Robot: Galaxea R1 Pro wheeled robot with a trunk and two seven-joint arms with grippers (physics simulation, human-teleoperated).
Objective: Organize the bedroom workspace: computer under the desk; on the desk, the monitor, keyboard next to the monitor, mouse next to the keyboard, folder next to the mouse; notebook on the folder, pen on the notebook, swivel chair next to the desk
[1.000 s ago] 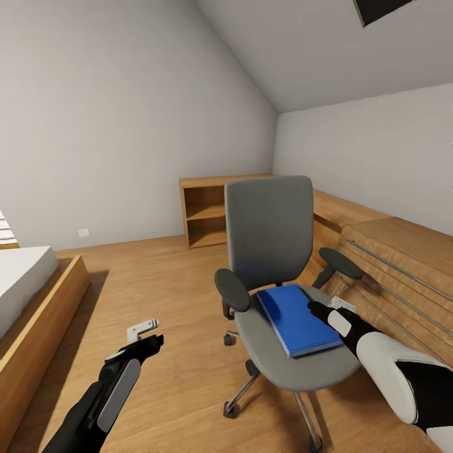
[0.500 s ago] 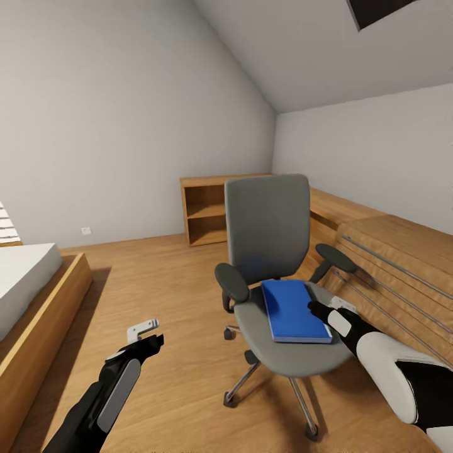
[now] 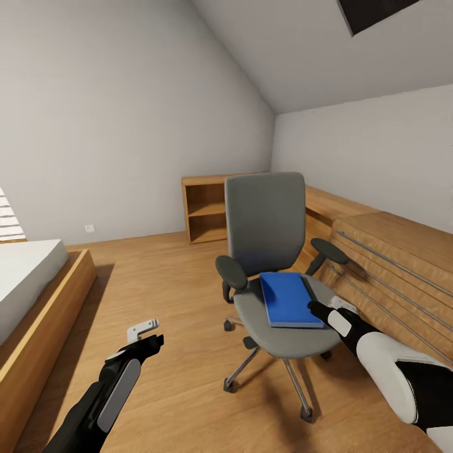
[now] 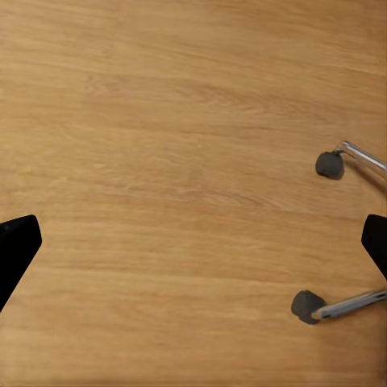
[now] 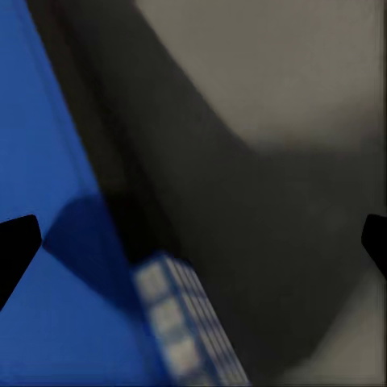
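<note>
- Folder (image 3: 289,299): blue, flat on the grey seat of the chair (image 3: 267,220), near the seat's middle, between the two black armrests.
- Chair: on the wood floor (image 3: 163,277), back upright, chrome star base and castors under the seat; two castors on chrome legs also seen on the floor from the left wrist.
- Right gripper (image 3: 322,308): at the folder's near right corner, over the seat edge; fingertips wide apart in the right wrist view, so open, clamping nothing; blue cover (image 5: 48,242) and grey seat between them there.
- Left gripper (image 3: 146,332): low over bare floor, left of the chair and well apart from it; fingers spread, empty.
- Shelf (image 3: 207,211): light wood, open-fronted, behind the chair against the wall.
- Bed (image 3: 31,283): wood frame and pale mattress, far left of the chair.
</note>
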